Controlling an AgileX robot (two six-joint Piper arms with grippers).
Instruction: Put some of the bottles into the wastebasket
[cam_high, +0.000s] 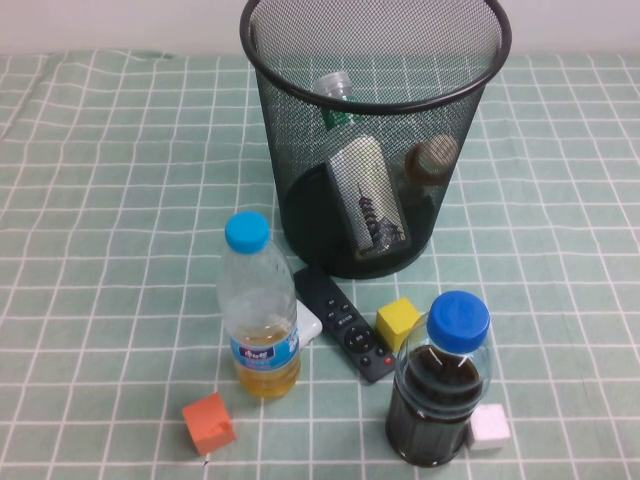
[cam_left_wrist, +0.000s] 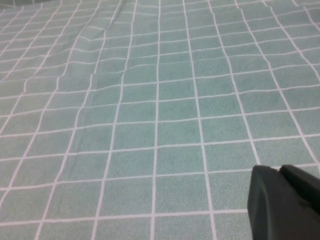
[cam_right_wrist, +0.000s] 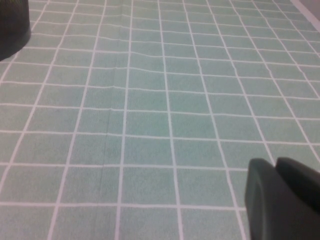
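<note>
Already inside the wastebasket (cam_high: 300, 150) from the high view: both bottles (cam_high: 365, 200), one leaning upright, the cream-capped one against the mesh wall. Neither arm visible there. Risky to reach again: tall blue-capped bottle (cam_high: 258, 310) and dark bottle (cam_high: 440, 385) easily toppled.

From the left wrist: left gripper (cam_left_wrist: 285, 202) over bare cloth, seemingly closed, empty.

From the right wrist: right gripper (cam_right_wrist: 282, 197) likewise, looking shut, holding nothing.
</note>
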